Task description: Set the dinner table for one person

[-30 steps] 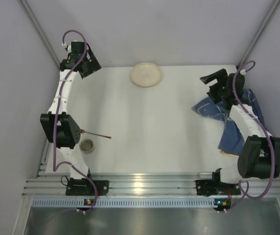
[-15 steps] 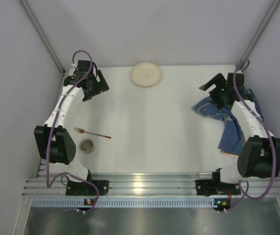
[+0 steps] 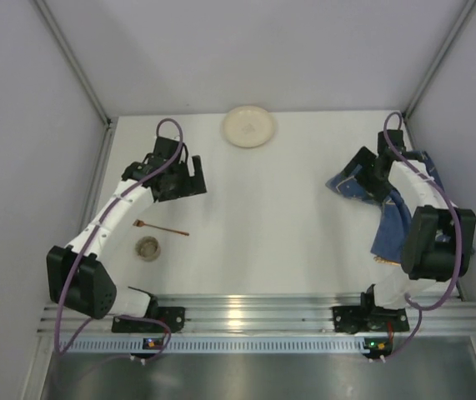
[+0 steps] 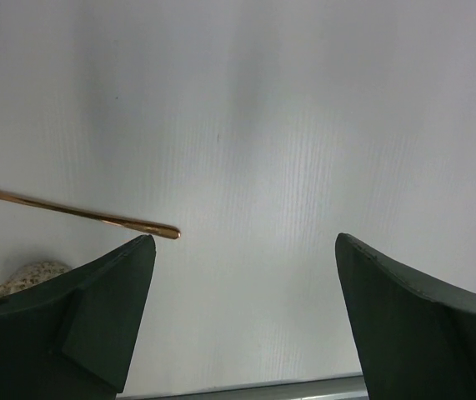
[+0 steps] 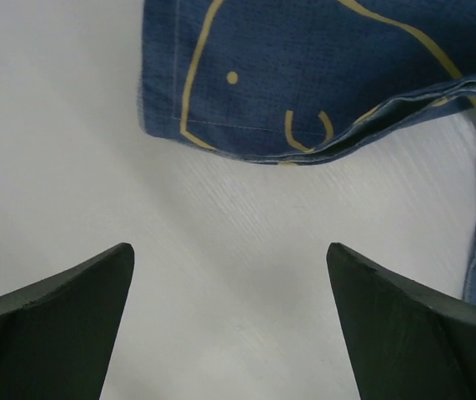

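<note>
I saw right fingers [image 5: 54, 317] spread, empty, over counter [image 5: 221, 258]; blue cloth [image 5: 304, 67] just ahead of tips, folded edge crosswise. Also left fingers [image 4: 96, 308] spread, empty; fork [image 4: 79, 215] crosswise just ahead. Right arm nearer cloth.

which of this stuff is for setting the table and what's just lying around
For the job: dinner table, cream plate, copper utensil, speckled cup, blue placemat.
Not part of it: aluminium rail at the near edge; no stray items seen.
</note>
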Controlling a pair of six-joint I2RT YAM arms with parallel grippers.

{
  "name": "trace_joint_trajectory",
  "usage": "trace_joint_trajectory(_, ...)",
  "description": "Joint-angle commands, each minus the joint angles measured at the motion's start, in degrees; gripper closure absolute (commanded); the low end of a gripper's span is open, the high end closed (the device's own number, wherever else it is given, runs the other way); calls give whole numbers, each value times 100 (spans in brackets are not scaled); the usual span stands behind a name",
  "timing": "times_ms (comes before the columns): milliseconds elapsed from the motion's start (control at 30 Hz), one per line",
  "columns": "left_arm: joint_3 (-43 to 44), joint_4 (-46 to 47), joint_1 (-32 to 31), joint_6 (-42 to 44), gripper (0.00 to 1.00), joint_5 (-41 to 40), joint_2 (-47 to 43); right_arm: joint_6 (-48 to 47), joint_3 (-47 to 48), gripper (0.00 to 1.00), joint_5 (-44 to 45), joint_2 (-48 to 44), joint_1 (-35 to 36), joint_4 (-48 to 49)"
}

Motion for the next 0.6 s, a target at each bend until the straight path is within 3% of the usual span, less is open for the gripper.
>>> trace_joint_trajectory(0, -441, 167, -18, 259, 5, 368, -544, -423, 666, 0, 476, 214, -124, -868)
trace_joint_trajectory(300, -451, 201, -18, 330, 7, 439, -413, -616, 1825, 0, 530, 1417, -133, -1010)
trace_joint_trajectory(433, -399, 124, -18, -239, 7, 35, -335, -810, 2539, 0, 530, 2453, 51, -1247)
trace_joint_trajectory(567, -311, 36, -18, -549, 8, 139, -194, -757, 2487, 0, 530, 2771, 148, -853)
